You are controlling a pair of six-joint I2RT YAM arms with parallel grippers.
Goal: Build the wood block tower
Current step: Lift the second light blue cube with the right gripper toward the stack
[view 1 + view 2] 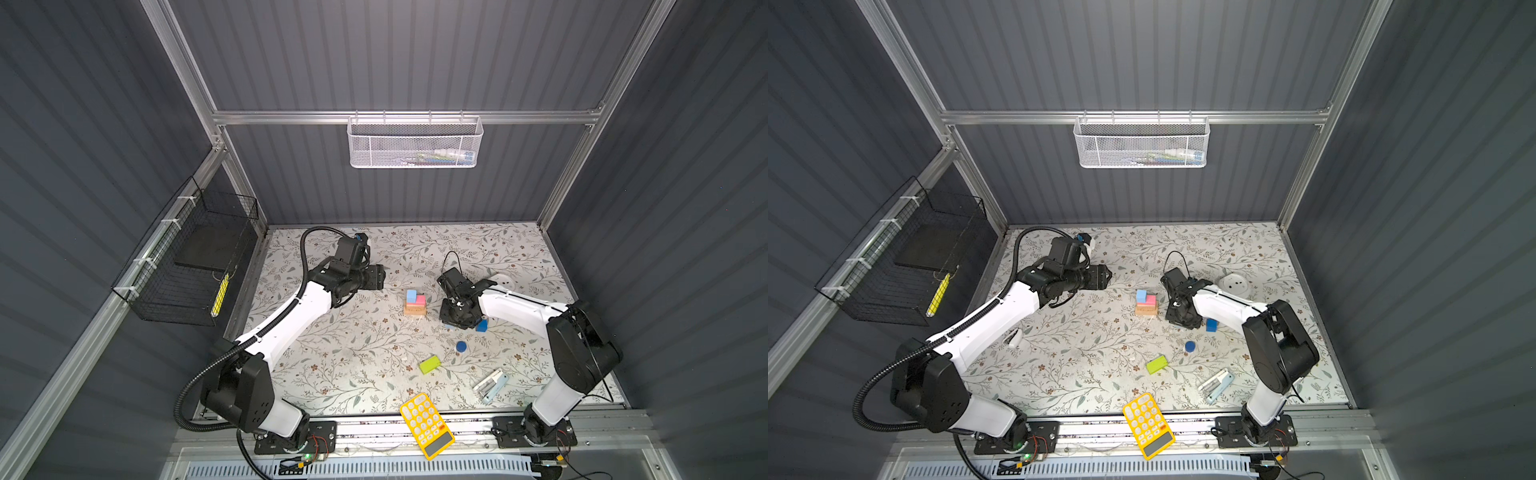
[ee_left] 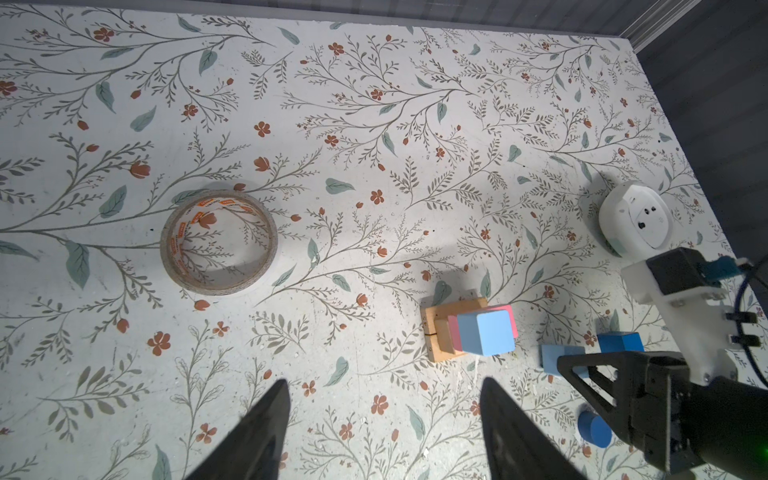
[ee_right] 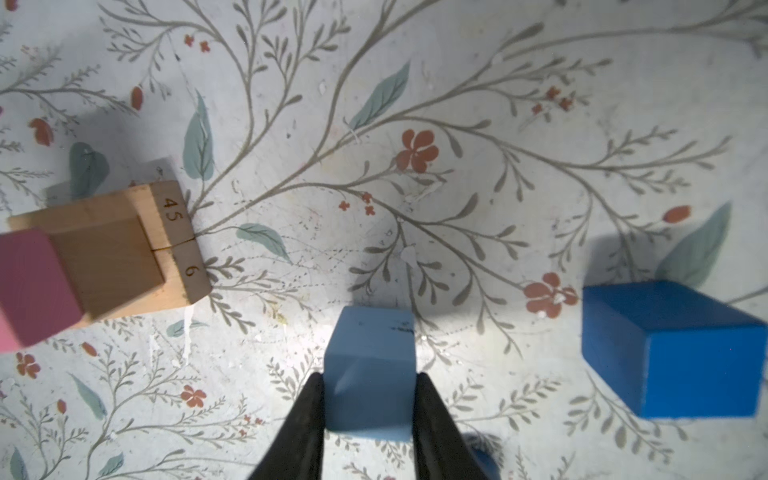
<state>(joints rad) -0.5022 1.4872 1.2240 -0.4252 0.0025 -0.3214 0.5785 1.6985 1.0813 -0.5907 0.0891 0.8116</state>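
Note:
The tower (image 1: 414, 302) (image 1: 1146, 304) stands mid-table: tan bars (image 3: 108, 249) at the base, a pink bar (image 2: 512, 322) across them and a light-blue cube (image 2: 486, 334) on top. To its right, my right gripper (image 3: 368, 378) (image 1: 455, 322) points down, shut on a second light-blue cube (image 3: 370, 357) that rests on the table. A dark-blue cube (image 3: 673, 349) (image 1: 482, 325) sits just beside it. Nearer the front lie a dark-blue cylinder (image 1: 461, 346) and a lime-green bar (image 1: 429, 364). My left gripper (image 2: 384, 384) (image 1: 380, 277) hangs open and empty, left of the tower.
A tape roll (image 2: 219, 243) lies at the back left and a white round device (image 2: 633, 218) at the back right. A yellow calculator (image 1: 427, 424) overhangs the front edge, with a pale-blue stapler (image 1: 491, 385) to its right. A black wire basket (image 1: 187, 266) hangs on the left wall.

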